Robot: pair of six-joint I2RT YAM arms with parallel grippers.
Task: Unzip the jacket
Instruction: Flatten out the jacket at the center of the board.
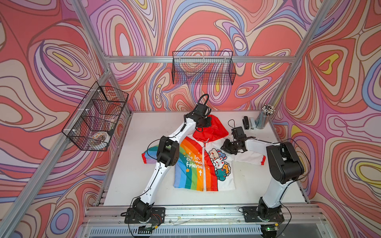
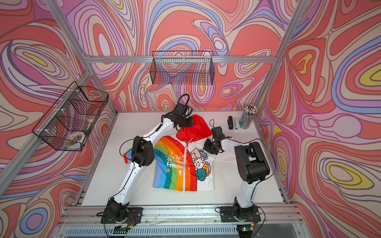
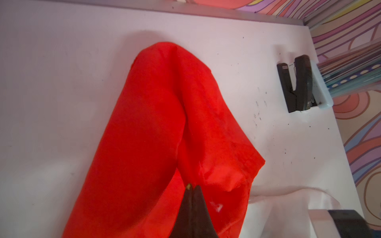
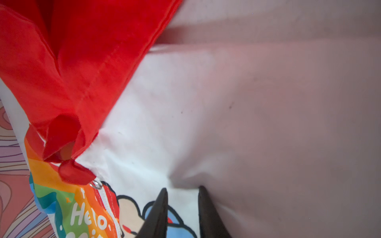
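The jacket (image 1: 198, 164) lies flat and zipped at the centre of the frame in both top views, hood (image 1: 214, 127) uppermost. It is judged thin, light, limp and slick, best taken at the zipper pull (image 4: 97, 184) with the adjoining cloth pinned. The left gripper (image 3: 191, 186) is pressed together at the hood, any cloth caught unconfirmed, and the right gripper (image 4: 182, 188) is mostly shut, tips bearing on the white shoulder. The side basket (image 1: 86, 123) at left holds a round patterned item (image 1: 99, 137), the rear basket (image 1: 203, 78) appears empty, and the cup (image 1: 261, 121) at upper right holds pencils (image 1: 268, 109).

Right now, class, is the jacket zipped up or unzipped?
Zipped up: the white zipper joins both front halves from collar to hem.
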